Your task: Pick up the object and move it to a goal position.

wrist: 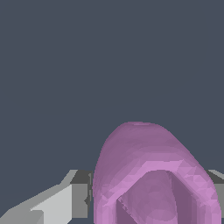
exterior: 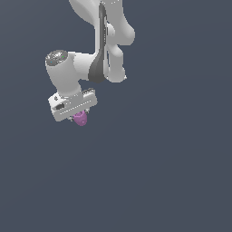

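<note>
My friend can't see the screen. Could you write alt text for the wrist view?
A pink-purple rounded object with a hollow recess fills the lower part of the picture, sitting between the pale grey gripper fingers. Behind it is only plain dark blue-grey background.

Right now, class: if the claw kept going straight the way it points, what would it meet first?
Only the pink-purple object between its fingers. Beyond the claw, the way looks free; just plain dark background shows, though depth is unclear.

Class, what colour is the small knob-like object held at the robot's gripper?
Pink-purple. The object shows best in the wrist view, sitting at the white gripper.
</note>
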You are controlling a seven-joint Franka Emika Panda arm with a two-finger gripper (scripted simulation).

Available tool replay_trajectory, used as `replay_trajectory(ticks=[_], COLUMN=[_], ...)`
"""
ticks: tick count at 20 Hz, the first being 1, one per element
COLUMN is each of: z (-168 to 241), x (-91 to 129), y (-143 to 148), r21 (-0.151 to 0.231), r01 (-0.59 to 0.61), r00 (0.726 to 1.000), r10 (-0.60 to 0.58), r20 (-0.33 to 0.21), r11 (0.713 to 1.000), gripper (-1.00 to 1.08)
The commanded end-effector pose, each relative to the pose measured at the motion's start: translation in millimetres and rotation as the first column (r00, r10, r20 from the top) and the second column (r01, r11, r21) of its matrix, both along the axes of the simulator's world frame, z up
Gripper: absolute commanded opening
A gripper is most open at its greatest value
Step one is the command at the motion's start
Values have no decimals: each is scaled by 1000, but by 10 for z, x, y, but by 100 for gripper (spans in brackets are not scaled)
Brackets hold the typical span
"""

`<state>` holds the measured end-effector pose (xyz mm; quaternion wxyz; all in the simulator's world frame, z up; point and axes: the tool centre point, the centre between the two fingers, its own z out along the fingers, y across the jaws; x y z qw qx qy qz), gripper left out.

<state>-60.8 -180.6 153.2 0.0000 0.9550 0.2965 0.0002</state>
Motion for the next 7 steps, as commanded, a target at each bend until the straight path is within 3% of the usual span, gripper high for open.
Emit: replay_trajectory(ticks=[1,7], z=[45,86], x=[-56,-93], y=[-107,-211], r21=[0,0], r01=[-2,-2], r00=[1000,1000], r10=[2,2], r20=[0,0], r11=[1000,1000], gripper=[-100,-100])
